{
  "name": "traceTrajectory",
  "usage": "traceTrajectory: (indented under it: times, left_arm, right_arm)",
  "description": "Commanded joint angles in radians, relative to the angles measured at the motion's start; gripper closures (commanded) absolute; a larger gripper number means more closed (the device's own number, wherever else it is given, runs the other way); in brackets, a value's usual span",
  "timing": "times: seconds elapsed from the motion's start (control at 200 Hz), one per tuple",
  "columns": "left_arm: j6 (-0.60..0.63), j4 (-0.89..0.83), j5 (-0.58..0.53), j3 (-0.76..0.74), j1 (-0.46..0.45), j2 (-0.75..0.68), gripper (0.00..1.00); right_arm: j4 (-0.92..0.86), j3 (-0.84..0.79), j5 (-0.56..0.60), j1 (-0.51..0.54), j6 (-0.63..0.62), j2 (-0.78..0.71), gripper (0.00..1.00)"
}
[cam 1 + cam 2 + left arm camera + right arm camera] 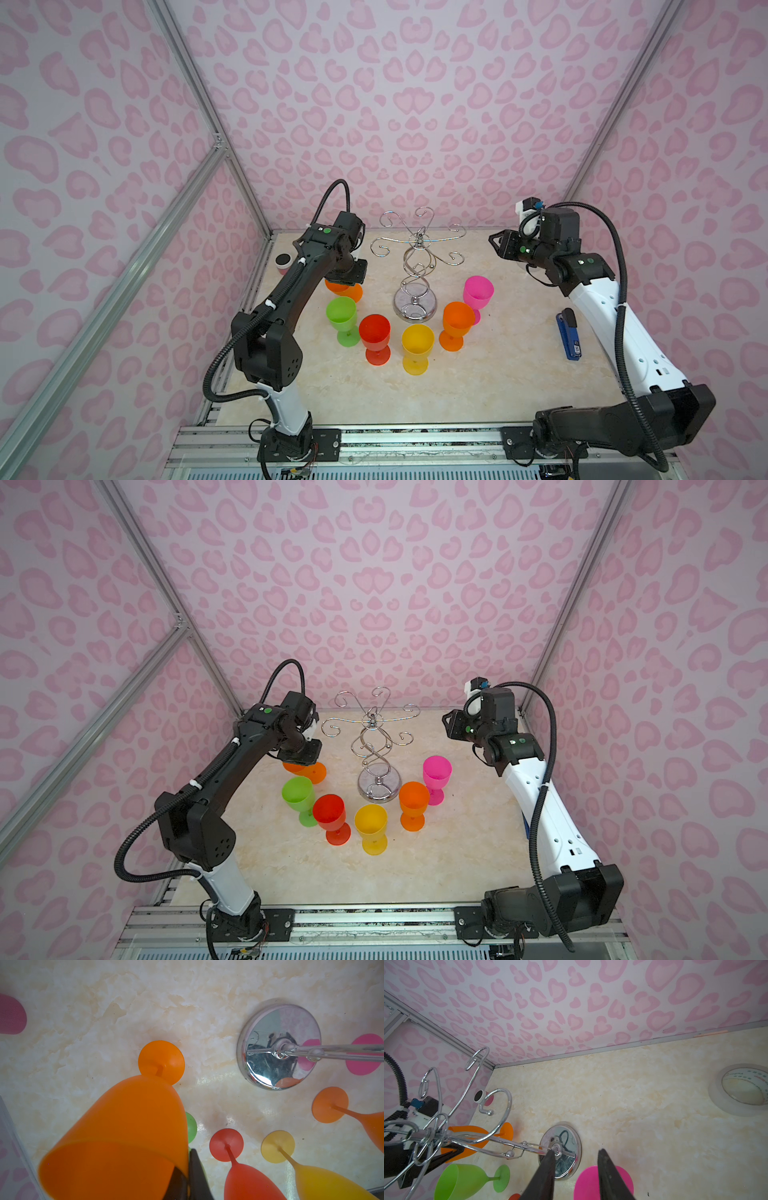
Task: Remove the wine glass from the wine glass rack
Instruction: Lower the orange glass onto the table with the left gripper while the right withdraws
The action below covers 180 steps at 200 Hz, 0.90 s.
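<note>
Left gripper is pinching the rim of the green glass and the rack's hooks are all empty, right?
Not green: in the left wrist view the left gripper pinches an orange glass by its rim. The wine glass rack has all hooks empty.

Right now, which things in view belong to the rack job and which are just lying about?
Job: wine glass rack, hooks bare; orange wine glass, rim pinched by left end effector; green glass, red glass, yellow glass, second orange glass, pink glass, standing; right end effector, open.
Lying about: blue stapler; tape roll; small pink pot.
</note>
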Motion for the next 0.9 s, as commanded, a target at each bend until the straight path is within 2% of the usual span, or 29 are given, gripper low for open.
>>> traceTrajectory:
  times: [0.0, 0.715, 0.895]
  left_arm:
    - [0.017, -0.039, -0.024, 0.033, -0.011, 0.026, 0.98]
    - [0.022, -0.06, -0.027, 0.055, -0.037, 0.1, 0.98]
    - [0.022, -0.04, 0.005, 0.054, -0.038, 0.106, 0.96]
  right_arm:
    - [0.007, -0.01, -0.008, 0.0, -0.004, 0.008, 0.65]
    - [0.009, -0.016, -0.014, -0.008, -0.001, 0.012, 0.65]
    - [0.005, -0.015, -0.014, -0.008, -0.002, 0.009, 0.65]
